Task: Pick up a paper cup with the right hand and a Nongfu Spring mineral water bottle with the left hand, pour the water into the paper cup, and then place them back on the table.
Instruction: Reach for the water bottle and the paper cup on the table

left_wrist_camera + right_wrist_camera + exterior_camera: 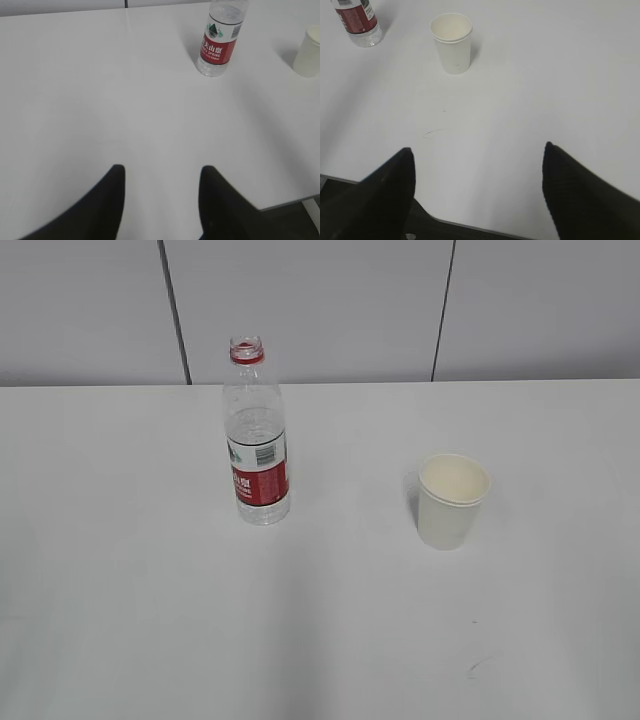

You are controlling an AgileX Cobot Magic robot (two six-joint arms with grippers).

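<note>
The Nongfu Spring mineral water bottle (pixel 257 440) stands upright and uncapped on the white table (pixel 140 570), left of centre, with water in its lower part. It also shows in the left wrist view (pixel 220 40) and the right wrist view (pixel 357 20). The paper cup (pixel 452 500) stands upright to its right, apart from it, and shows in the right wrist view (pixel 451 42) and at the left wrist view's edge (pixel 309 52). My left gripper (pixel 162 172) is open and empty, well short of the bottle. My right gripper (pixel 477 150) is open and empty, short of the cup. Neither arm shows in the exterior view.
A small dark scuff mark (pixel 478 665) lies on the table in front of the cup; it also shows in the right wrist view (pixel 434 132). The table's near edge (pixel 470 226) lies under my right gripper. A grey panelled wall (pixel 320 300) stands behind the table.
</note>
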